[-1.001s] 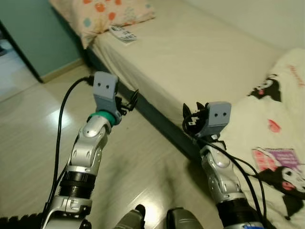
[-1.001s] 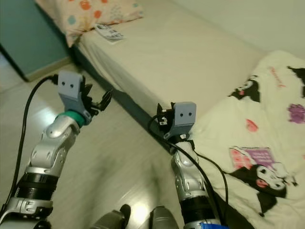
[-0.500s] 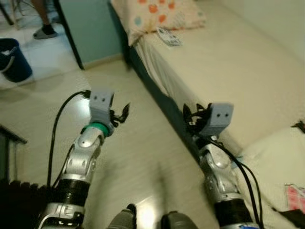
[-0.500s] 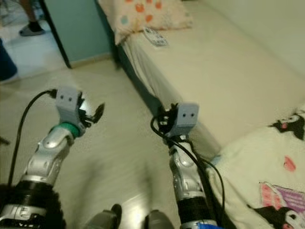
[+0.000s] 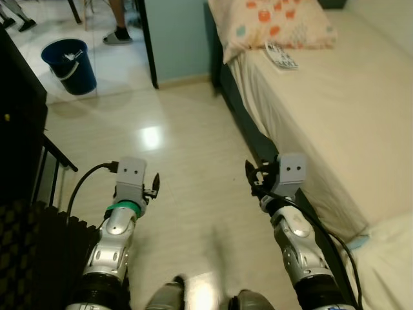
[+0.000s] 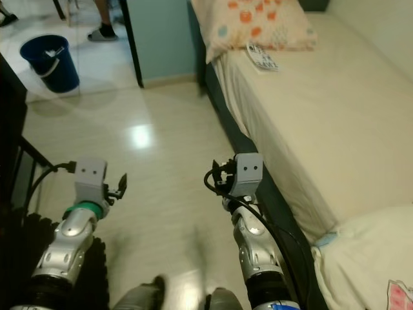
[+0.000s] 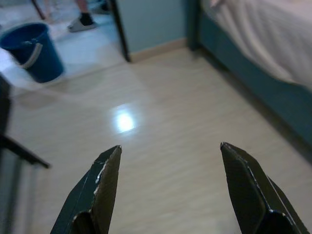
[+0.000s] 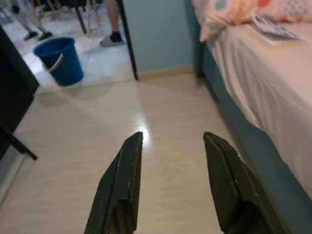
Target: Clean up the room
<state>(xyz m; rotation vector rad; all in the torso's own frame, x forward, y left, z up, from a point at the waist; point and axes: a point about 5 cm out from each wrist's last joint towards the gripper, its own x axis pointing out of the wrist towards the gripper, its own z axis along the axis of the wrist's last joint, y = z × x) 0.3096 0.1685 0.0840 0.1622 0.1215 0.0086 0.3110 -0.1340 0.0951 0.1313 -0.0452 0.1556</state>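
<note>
Hovering over pale floor [image 5: 187, 148], both jaws parted, empty; bed [image 5: 335, 110] beside.

A blue bucket [image 5: 68, 63] stands at ten o'clock beyond the doorway, a person's foot [image 5: 117, 37] near it at eleven o'clock.

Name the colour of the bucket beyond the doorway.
Blue bucket, clearest in the right wrist view.
</note>
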